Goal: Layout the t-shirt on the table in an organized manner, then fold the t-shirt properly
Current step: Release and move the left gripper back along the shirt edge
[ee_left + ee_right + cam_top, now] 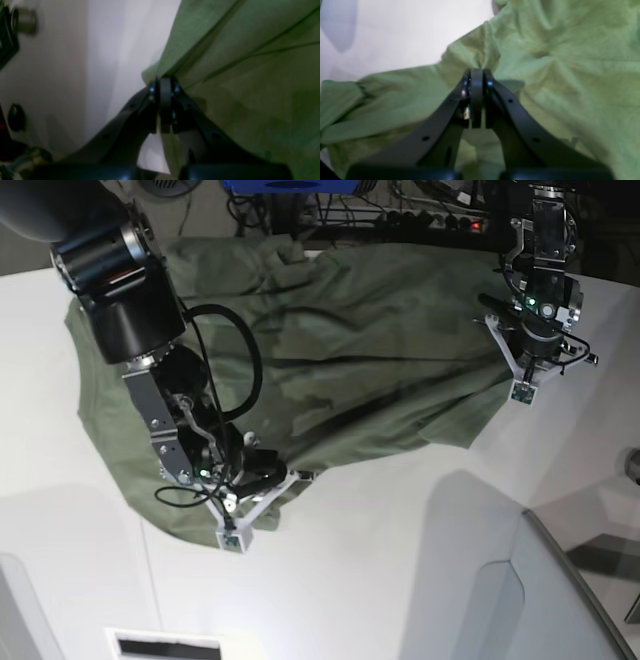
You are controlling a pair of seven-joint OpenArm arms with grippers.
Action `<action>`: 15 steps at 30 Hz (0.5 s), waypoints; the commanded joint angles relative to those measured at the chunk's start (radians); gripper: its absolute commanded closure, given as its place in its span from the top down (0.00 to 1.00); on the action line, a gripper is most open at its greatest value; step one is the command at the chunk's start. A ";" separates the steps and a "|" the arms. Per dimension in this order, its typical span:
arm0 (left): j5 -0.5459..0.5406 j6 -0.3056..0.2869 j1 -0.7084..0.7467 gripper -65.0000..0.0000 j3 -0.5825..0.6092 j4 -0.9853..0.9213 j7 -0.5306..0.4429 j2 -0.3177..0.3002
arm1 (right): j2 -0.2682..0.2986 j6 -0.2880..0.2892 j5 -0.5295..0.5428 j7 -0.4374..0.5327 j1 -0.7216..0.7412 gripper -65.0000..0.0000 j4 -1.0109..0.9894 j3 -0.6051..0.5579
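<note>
The olive-green t-shirt point(350, 350) lies rumpled and partly spread over the white table point(400, 580). In the base view my right gripper point(300, 476) is at the shirt's near edge, shut on a pinch of cloth. The right wrist view shows its closed fingertips point(477, 75) biting a raised fold of the t-shirt point(557, 75), with bare table point(395, 32) beyond. My left gripper point(508, 362) is at the shirt's right edge. In the left wrist view its fingers point(165, 82) are shut on the hem of the t-shirt point(250, 87), which is pulled taut into creases, beside the table point(100, 50).
A grey translucent panel point(580, 600) stands at the front right. Cables and a power strip point(430, 218) run behind the table's far edge, beside a blue object point(290, 185). A slot point(165, 645) is cut in the table's front. The right arm's bulky body point(125, 290) hangs over the shirt's left part.
</note>
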 commanded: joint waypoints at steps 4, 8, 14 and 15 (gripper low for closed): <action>0.007 0.006 0.005 0.00 -0.002 0.014 -0.012 -0.003 | -0.005 0.002 0.005 0.023 -0.001 0.00 0.043 0.005; 0.012 0.006 0.002 0.00 -0.002 0.009 -0.012 -0.003 | -0.005 0.002 0.005 0.023 -0.021 0.00 0.040 0.005; 0.017 0.006 -0.013 0.00 -0.004 -0.012 -0.012 -0.008 | -0.005 0.002 0.005 0.023 -0.023 0.00 0.040 0.005; 0.017 0.006 -0.015 0.00 -0.004 -0.009 -0.012 -0.011 | -0.005 0.002 0.005 0.023 -0.023 0.00 0.040 0.005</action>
